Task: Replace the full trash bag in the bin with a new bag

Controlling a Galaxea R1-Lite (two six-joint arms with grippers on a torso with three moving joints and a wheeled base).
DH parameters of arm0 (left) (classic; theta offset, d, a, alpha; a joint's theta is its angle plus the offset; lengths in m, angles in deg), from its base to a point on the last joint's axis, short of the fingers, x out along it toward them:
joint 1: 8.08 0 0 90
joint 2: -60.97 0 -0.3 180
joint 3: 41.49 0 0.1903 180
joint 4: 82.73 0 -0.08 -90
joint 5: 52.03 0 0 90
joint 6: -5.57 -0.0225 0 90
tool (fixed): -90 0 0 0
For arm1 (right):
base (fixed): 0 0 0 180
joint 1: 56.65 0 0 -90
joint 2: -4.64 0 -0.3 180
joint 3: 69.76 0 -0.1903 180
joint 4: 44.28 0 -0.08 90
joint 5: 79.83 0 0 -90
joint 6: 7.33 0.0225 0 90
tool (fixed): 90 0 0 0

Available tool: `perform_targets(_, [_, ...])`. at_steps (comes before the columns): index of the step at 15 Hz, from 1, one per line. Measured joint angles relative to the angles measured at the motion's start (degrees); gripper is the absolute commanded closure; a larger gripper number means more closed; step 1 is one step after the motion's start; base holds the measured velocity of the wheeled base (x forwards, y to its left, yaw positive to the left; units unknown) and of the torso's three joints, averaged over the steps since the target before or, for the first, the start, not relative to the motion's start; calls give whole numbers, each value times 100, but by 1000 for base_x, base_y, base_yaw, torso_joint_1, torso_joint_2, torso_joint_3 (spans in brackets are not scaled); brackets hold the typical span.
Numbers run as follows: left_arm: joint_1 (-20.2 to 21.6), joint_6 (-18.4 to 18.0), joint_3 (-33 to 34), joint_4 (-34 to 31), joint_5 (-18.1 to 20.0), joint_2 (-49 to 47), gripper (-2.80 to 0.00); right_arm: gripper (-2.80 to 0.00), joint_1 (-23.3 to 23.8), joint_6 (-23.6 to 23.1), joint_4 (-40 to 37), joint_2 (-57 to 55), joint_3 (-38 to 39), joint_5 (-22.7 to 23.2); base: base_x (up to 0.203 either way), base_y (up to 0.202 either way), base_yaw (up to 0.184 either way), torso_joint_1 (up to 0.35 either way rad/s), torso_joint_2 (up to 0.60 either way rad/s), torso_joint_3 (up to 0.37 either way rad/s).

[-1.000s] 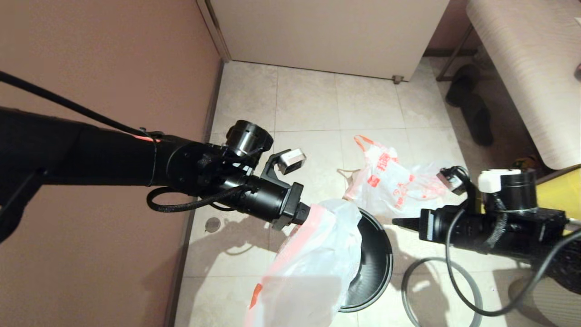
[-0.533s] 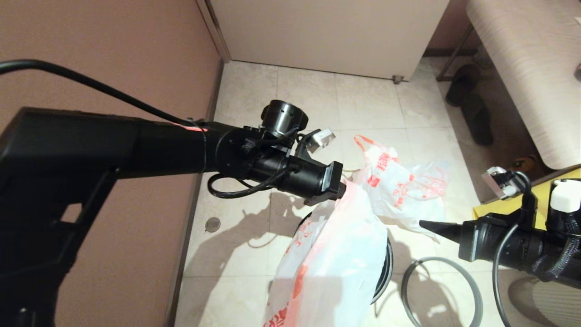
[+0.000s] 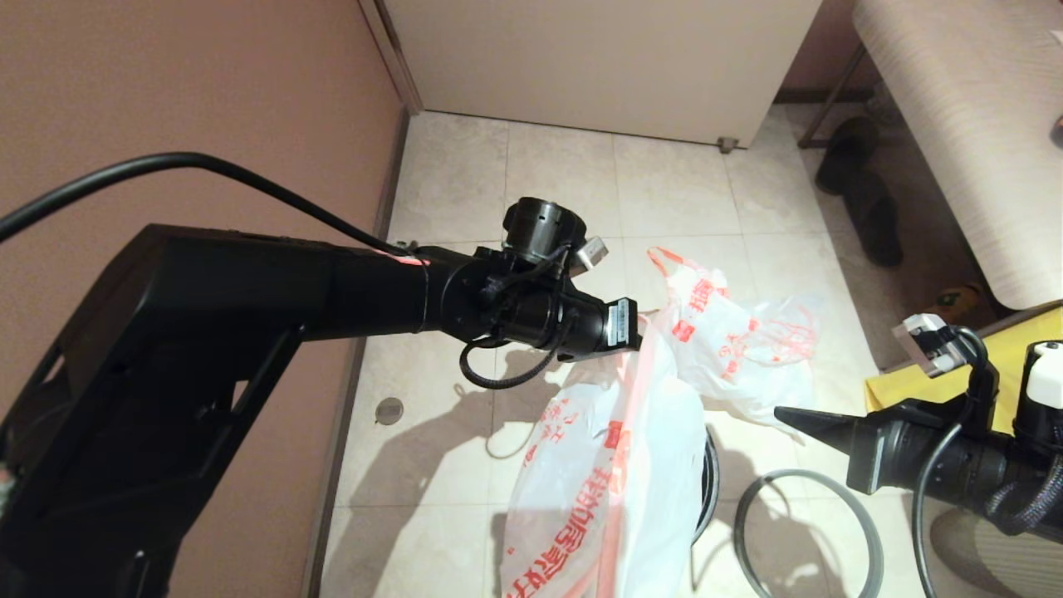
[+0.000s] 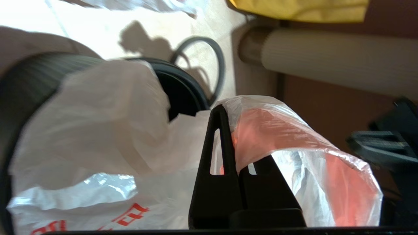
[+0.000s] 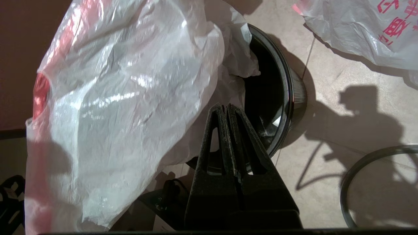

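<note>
Left gripper (image 3: 638,325) clamped on new bag (image 3: 610,465) hem above bin (image 5: 277,98), right gripper (image 3: 781,413) closed, empty.

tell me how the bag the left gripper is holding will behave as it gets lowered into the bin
Probably floppy: the new bag hangs limp and creased from the left gripper, pinched at its orange hem. It looks thin and see-through, so likely very light and apt to sway or billow. Its glossy film may slip or cling against the bin wall instead of opening out.
</note>
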Motion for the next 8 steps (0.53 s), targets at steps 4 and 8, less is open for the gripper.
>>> perform_targets(4, [130, 27, 10, 281, -104, -139, 0, 0, -85, -11, 0, -44, -50, 22, 0, 0, 0, 0, 0, 0])
perform_targets(8, [161, 52, 454, 317, 148, -8, 0, 0, -110, -3, 38, -785, -484, 209, 0, 0, 0, 0, 0, 0])
